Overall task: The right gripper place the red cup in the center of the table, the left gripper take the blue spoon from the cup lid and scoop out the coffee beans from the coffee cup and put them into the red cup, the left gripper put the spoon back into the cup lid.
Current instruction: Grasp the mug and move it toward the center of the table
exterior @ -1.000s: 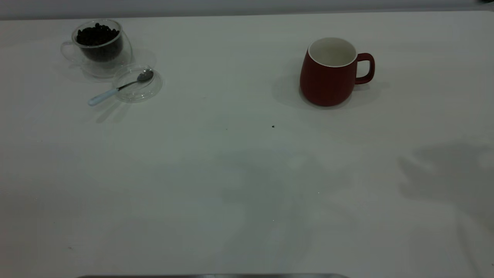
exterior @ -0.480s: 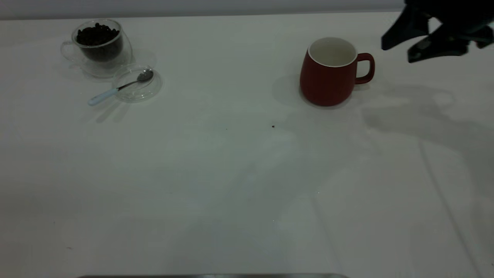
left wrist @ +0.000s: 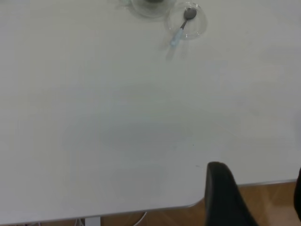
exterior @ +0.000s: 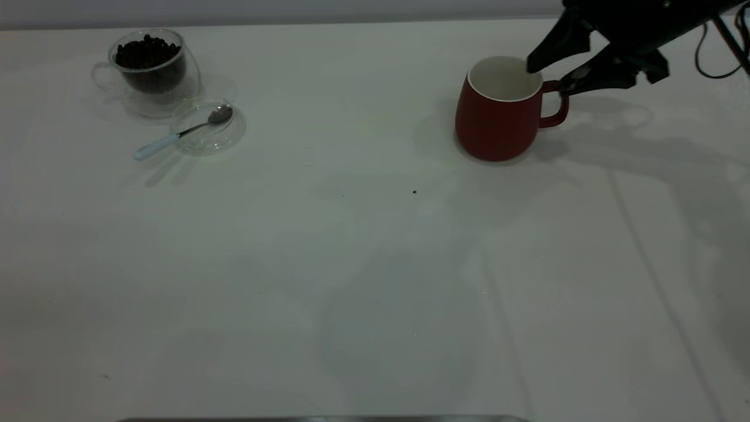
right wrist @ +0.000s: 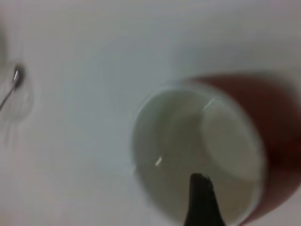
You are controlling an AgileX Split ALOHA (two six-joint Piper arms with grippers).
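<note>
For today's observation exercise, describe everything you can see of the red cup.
The red cup is a rounded, matte dark red mug with a white inside, empty as far as it shows. It stands upright on the white table, right of middle, its loop handle pointing toward the right arm. The open right gripper straddles its rim by the handle, one finger over the inside and one outside; contact cannot be told.

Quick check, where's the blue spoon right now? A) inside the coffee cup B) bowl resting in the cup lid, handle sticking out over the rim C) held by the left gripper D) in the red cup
B: the blue spoon lies with its bowl in the cup lid beside the coffee cup, its handle reaching out past the rim, nothing holding it.
</note>
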